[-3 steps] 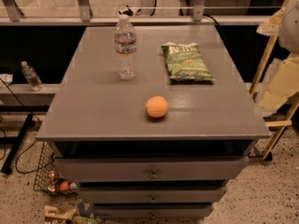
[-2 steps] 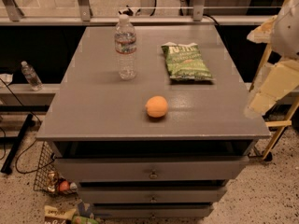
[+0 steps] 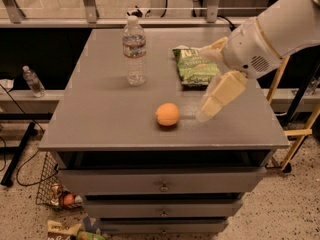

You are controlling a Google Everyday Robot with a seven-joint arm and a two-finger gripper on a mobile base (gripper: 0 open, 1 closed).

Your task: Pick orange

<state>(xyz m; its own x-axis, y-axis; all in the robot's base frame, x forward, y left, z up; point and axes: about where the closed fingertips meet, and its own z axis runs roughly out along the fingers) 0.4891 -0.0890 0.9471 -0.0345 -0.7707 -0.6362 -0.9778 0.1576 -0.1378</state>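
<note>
Grey drawer cabinet [image 3: 100,119] on a speckled floor, railing behind.
A wire basket [image 3: 50,184] sits low at the left. On the top, a water bottle [image 3: 135,51] stands far left and a green chip bag [image 3: 192,66] lies far right. The gripper [image 3: 204,83] hangs over the bag's near edge, spread wide and empty. The orange [image 3: 167,114], round and matte, lies near the front, just left of the lower finger.

Claw [image 3: 206,84] now near orange [image 3: 167,114]

Round and matte pale-orange, the orange [image 3: 167,114] sits on the counter [image 3: 100,119] near its front edge. The gripper [image 3: 202,84] hovers just right of it, jaws apart.
</note>
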